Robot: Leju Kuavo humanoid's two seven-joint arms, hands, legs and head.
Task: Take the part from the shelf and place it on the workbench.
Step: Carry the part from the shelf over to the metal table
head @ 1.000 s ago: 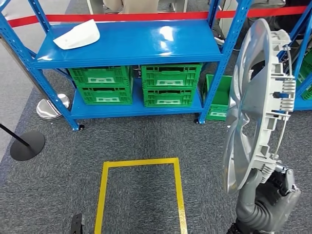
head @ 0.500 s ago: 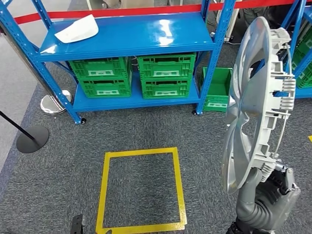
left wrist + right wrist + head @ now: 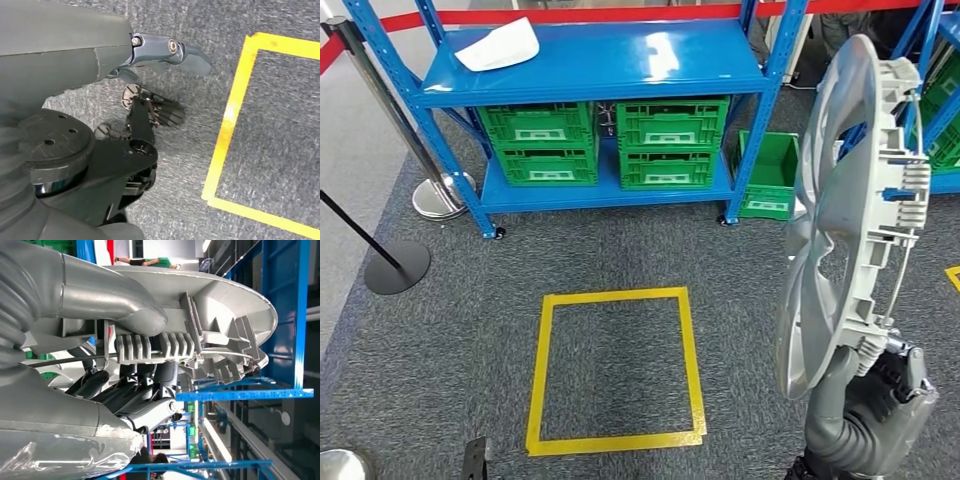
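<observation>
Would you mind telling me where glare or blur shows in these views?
Head view: glare patches on the blue shelf, otherwise sharp. Left wrist view: the near hand is soft, the carpet crisp. Right wrist view: bright ceiling lights blow out beyond the hubcap.

High head view; close wrist views

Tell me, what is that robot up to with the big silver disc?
The robot's right hand grips a silver wheel cover by its lower rim and holds it upright. It faces a blue shelf stacked with green crates. Its left hand hangs over grey carpet beside a yellow taped square.
</observation>
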